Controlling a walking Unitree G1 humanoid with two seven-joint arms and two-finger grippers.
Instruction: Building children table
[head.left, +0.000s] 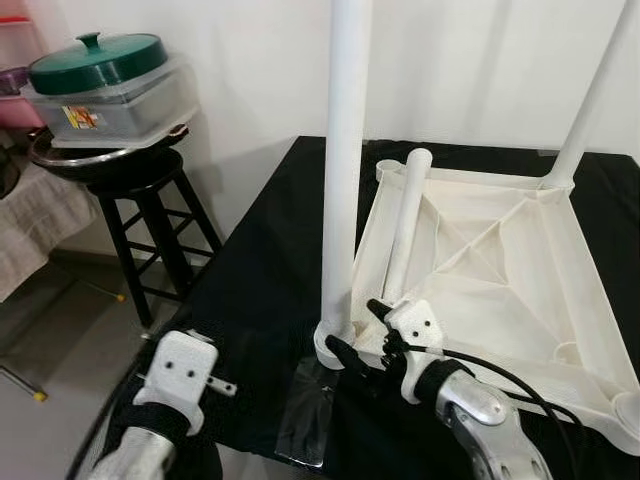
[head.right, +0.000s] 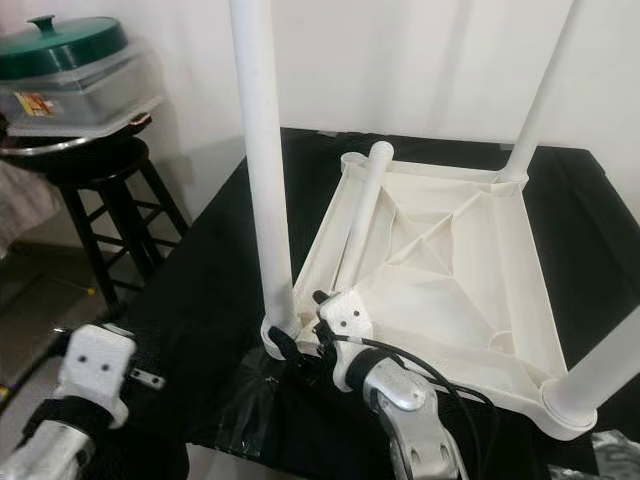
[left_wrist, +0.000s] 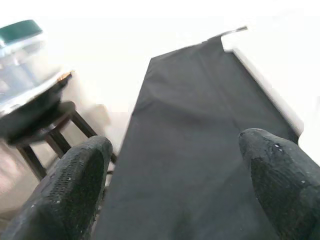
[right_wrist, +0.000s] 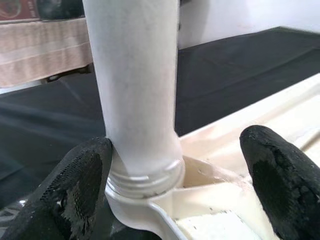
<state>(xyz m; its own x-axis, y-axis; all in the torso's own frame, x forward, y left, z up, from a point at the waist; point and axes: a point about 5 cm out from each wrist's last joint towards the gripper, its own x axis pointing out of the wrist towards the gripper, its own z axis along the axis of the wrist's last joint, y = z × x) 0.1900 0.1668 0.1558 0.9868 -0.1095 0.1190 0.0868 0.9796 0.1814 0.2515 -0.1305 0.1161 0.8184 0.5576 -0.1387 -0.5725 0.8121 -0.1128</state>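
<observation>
Overall, black cloth (head.left: 260, 290) under one white tabletop (head.left: 500, 270), upside down; three legs upright in corner sockets, tops cut off; one loose leg (head.left: 405, 225) lying on tabletop; one stool (head.left: 150, 215) beside, dishes stacked on it; right gripper (right_wrist: 170, 175) spread around near leg (head.left: 343, 170) base; left gripper (left_wrist: 175, 175) spread above cloth.

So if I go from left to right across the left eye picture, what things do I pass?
Green lid on a clear container → black stool → left gripper → tall upright table leg → loose table leg lying in the tabletop → upside-down white tabletop → far corner leg.
</observation>
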